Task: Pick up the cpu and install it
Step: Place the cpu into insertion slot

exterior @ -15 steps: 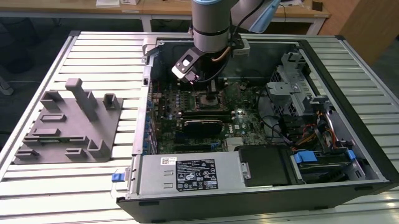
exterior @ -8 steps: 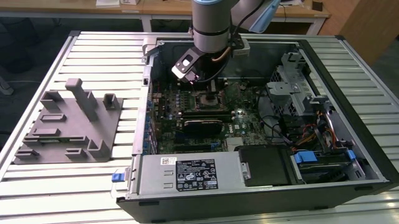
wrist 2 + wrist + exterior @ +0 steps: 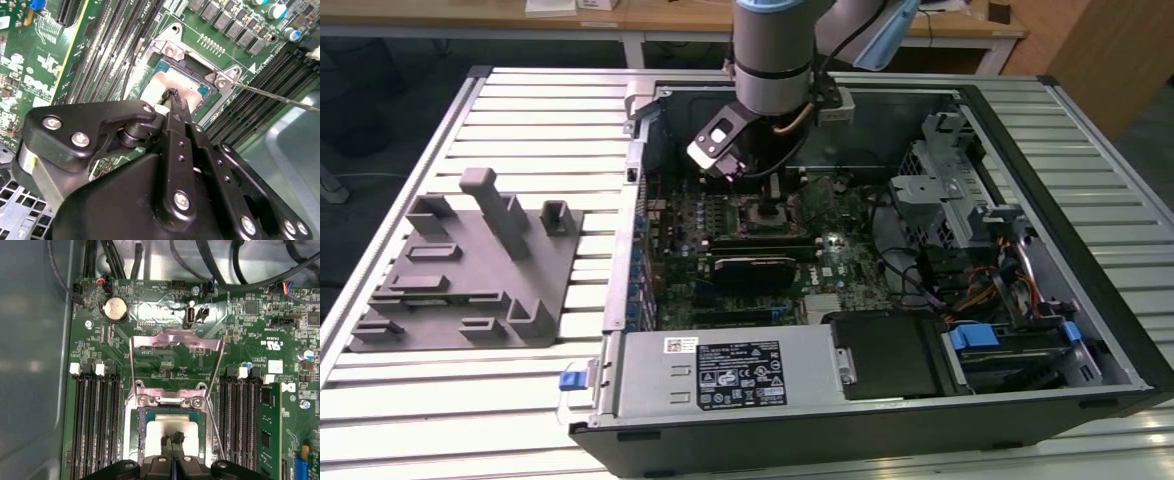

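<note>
The cpu (image 3: 155,432), a small square chip with a pale silver top, lies flat in the motherboard's socket (image 3: 131,440), and in the second wrist view the cpu (image 3: 161,82) shows the same way. My gripper (image 3: 172,439) hangs straight over it with both black fingers pressed together, nothing between them. Their tips are at or just above the chip's top; contact cannot be told. In the second wrist view the gripper (image 3: 173,95) points down at the chip. In the exterior view the gripper (image 3: 771,190) reaches into the open computer case (image 3: 1094,340).
The socket's metal load plate (image 3: 175,337) stands flipped open, its wire lever (image 3: 216,390) beside it. Memory slots (image 3: 95,425) flank the socket. A grey plastic block with posts (image 3: 467,265) sits at the exterior view's left. A black finned module (image 3: 754,270) and drive cage (image 3: 947,190) crowd the case.
</note>
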Robot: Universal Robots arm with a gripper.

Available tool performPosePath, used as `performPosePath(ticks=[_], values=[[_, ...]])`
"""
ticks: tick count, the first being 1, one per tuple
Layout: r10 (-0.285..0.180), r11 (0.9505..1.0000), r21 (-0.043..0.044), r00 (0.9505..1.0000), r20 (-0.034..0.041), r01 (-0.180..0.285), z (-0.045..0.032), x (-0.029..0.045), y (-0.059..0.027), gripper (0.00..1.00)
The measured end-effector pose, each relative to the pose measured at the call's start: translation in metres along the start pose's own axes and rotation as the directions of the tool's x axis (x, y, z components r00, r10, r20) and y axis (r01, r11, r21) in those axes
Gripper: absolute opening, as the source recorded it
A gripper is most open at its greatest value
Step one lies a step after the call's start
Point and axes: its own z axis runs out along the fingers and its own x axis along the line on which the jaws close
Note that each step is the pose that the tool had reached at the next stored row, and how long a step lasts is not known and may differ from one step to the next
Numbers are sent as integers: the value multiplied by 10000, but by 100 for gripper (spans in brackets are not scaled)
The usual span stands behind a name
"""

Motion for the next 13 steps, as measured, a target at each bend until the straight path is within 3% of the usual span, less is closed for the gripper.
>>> performPosePath(ticks=[13], values=[[0,10000,2,10000,-2,0,57,0,-4,11]])
